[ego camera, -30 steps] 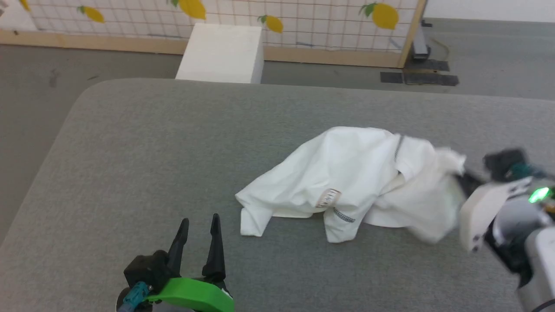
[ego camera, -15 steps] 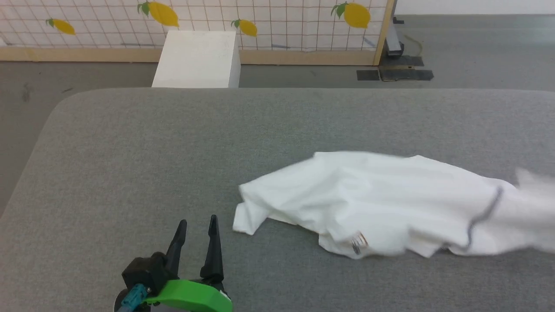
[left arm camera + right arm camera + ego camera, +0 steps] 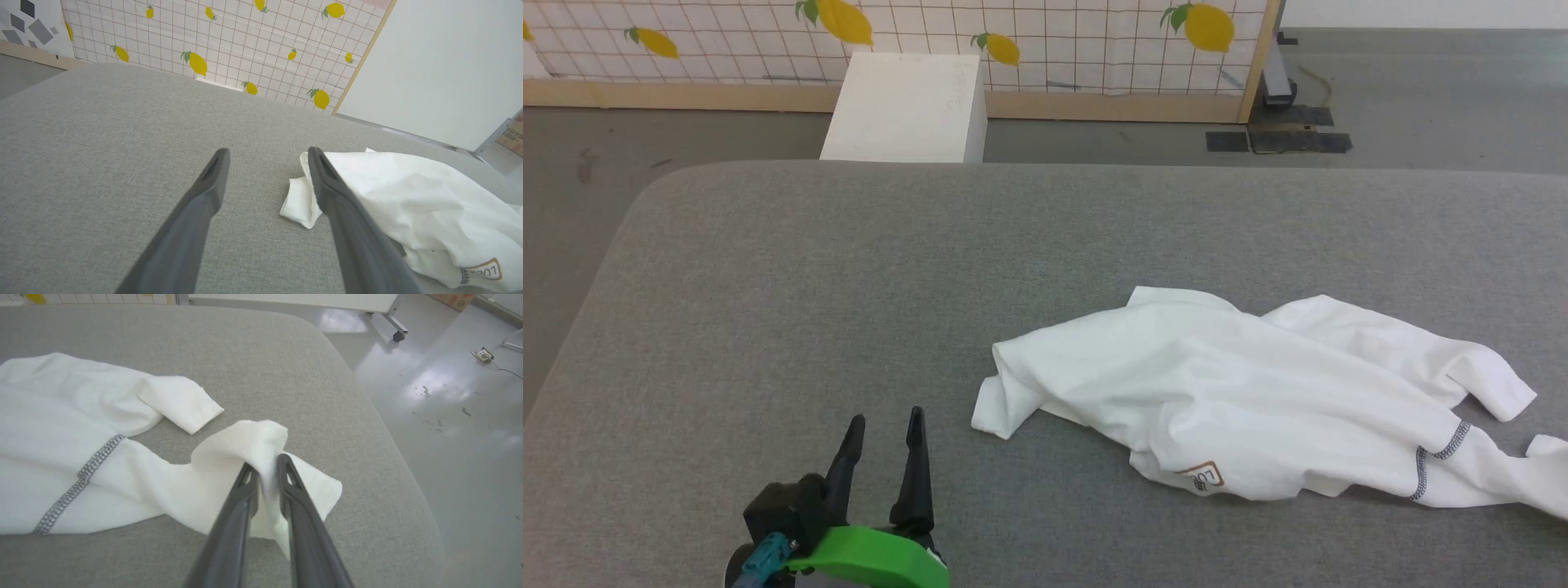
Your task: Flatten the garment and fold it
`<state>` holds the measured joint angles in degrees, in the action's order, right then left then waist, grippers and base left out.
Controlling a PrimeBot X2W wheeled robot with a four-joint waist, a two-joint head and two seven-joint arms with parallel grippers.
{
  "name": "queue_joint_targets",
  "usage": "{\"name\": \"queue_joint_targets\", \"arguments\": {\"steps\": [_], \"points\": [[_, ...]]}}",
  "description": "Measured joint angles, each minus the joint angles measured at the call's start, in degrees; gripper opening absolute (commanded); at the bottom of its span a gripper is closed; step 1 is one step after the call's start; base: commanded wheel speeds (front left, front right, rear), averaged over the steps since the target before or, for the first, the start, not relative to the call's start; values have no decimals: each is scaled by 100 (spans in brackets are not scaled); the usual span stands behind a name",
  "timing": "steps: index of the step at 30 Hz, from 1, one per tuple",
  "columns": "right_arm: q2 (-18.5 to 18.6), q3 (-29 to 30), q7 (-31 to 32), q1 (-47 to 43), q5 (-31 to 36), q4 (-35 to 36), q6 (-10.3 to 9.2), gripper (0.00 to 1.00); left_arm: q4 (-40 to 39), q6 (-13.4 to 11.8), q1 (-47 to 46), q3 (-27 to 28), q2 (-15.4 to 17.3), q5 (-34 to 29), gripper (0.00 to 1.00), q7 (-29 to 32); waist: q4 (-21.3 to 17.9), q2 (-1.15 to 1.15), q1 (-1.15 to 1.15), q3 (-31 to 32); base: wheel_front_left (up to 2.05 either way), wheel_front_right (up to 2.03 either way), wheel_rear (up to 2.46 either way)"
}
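Right gripper point(image 3: 265, 465) is letting go of a bunched end of the garment point(image 3: 61, 428), which is lying crumpled on the grey table point(image 3: 286, 355), while left gripper point(image 3: 885, 418) is hovering spread near its other end.

A grey fabric-covered table with rounded corners point(image 3: 849, 286) stands on a grey floor point(image 3: 1421, 90). Beyond its far edge, a white rectangular box point(image 3: 907, 106) stands against a wooden-framed, lemon-printed grid screen point(image 3: 1054, 33). Dark flat floor patches point(image 3: 1278, 141) lie near the screen's right post.
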<state>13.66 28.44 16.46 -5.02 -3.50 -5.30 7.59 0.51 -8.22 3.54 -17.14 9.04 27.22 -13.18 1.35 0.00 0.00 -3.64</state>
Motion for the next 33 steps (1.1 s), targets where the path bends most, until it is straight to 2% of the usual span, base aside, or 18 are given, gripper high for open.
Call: {"name": "queue_joint_targets", "arguments": {"steps": [5,8,11,14,17,23,31,32,33], "points": [[185,-448,-18,363,-155,643,-1,100,-20,-8,3,-21,-12,1,100,-1,-57,0,0,11,0,0,0],[232,-917,243,530,-397,1003,0,100,-25,-8,3,-40,-38,1,100,-3,-66,0,0,-20,0,0,0],[324,-1366,631,603,-602,1063,-1,100,-21,-7,2,-55,-60,1,100,-9,-62,0,0,-67,0,0,0],[620,-1806,1076,657,-882,853,-1,100,-12,4,-4,-62,-70,2,100,-11,-40,0,0,-143,0,0,0],[1078,-2223,1404,693,-1127,510,0,100,1,10,-13,-69,-68,1,100,-11,5,0,0,-226,0,0,0],[1884,-2922,1613,857,-1557,-107,0,100,27,15,-48,-87,-55,2,100,-10,152,0,0,-360,0,0,0],[2174,-3316,1374,889,-2018,-812,0,100,42,16,-69,-112,-42,3,100,-10,287,0,0,-442,0,0,0],[2172,-3329,1352,889,-2070,-871,0,52,41,16,-70,-114,-41,3,100,-9,284,0,0,-440,0,0,0],[2178,-3362,1311,889,-2102,-922,0,42,38,16,-70,-113,-38,8,100,-9,275,0,0,-436,0,0,0]]}}
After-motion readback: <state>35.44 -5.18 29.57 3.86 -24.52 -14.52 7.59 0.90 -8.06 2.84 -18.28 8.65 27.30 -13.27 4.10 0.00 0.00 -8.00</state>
